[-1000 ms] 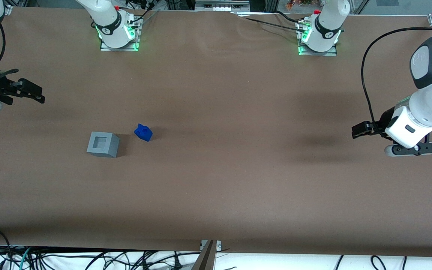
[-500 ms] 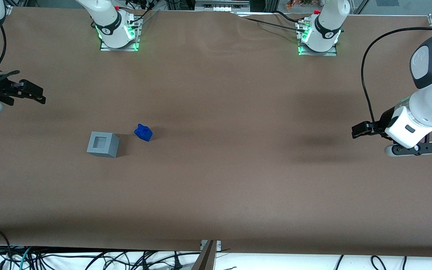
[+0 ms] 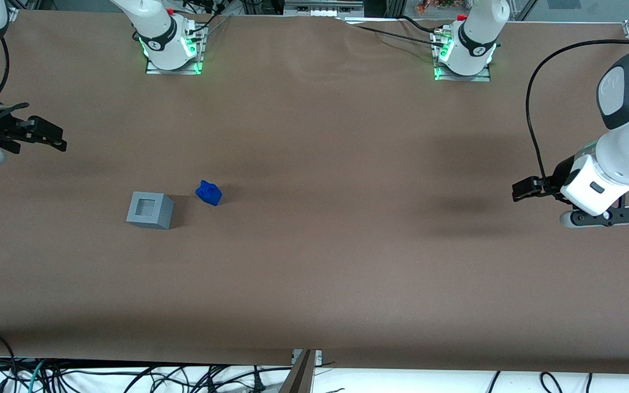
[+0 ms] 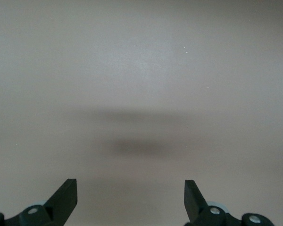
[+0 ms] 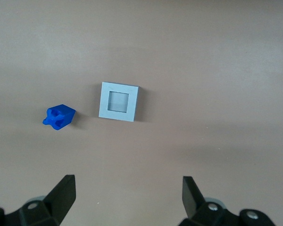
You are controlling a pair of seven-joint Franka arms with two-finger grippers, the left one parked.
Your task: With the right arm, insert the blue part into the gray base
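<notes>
**Right arm poised high, blue part and gray base untouched**

Almost nothing has shifted since the earlier frames: the end effector (image 3: 47, 135), at the upper left edge of the front view, has crept only slightly from its spot a second ago, and the two task pieces lie exactly where they did. It hangs well apart from both pieces, farther from the front camera than they are and nearer the working arm's end of the tabletop (image 3: 314, 262). Its fingers stand wide apart and hold nothing, as the right wrist view shows, where the two dark fingertips (image 5: 66, 193) frame bare brown surface.

Left of centre in the front view, the gray base (image 3: 150, 210) sits upright on the tabletop, its square recessed socket facing up and vacant. Just beside it, a little farther from the front camera and toward the parked arm's end, the blue part (image 3: 208, 192) lies on the brown surface, close to the base's corner but not touching it.

From the right wrist camera, the gray base (image 5: 118, 101) shows squarely from above, with the blue part (image 5: 59, 117) resting close by, a narrow strip of tabletop (image 5: 217, 61) between them.
</notes>
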